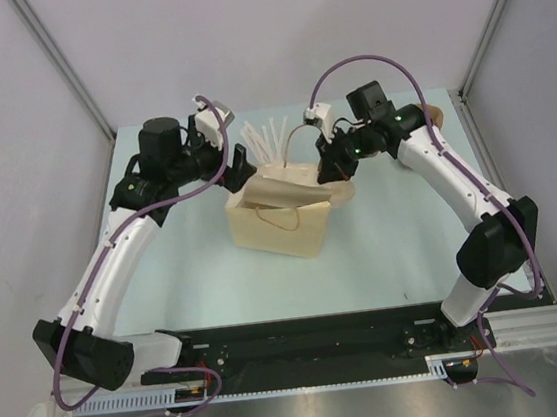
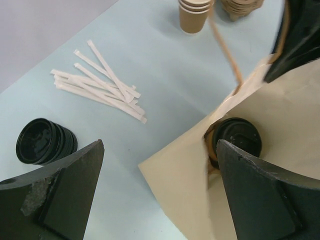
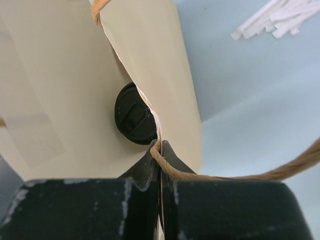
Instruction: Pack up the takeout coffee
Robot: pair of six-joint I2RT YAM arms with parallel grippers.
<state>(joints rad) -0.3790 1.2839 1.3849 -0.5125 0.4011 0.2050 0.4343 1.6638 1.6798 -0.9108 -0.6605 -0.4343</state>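
The tan paper bag point(image 1: 275, 224) stands in the middle of the table. Inside it sits the takeout coffee; its black lid point(image 2: 235, 137) shows through the bag's mouth and also appears in the right wrist view point(image 3: 132, 122). My right gripper point(image 3: 161, 145) is shut on the bag's rim point(image 3: 165, 60) where the twisted paper handle point(image 3: 280, 172) is attached, holding that side up. My left gripper point(image 2: 160, 150) is open above the bag's left corner with nothing between its fingers. From above, the left gripper point(image 1: 239, 168) and the right gripper point(image 1: 335, 172) flank the bag's far edge.
Several white wrapped sticks point(image 2: 100, 85) lie on the table behind the bag. A stack of loose black lids point(image 2: 45, 142) sits at the far left. Stacked lidless paper cups point(image 2: 194, 15) and a tan stack point(image 2: 242, 6) stand at the back right.
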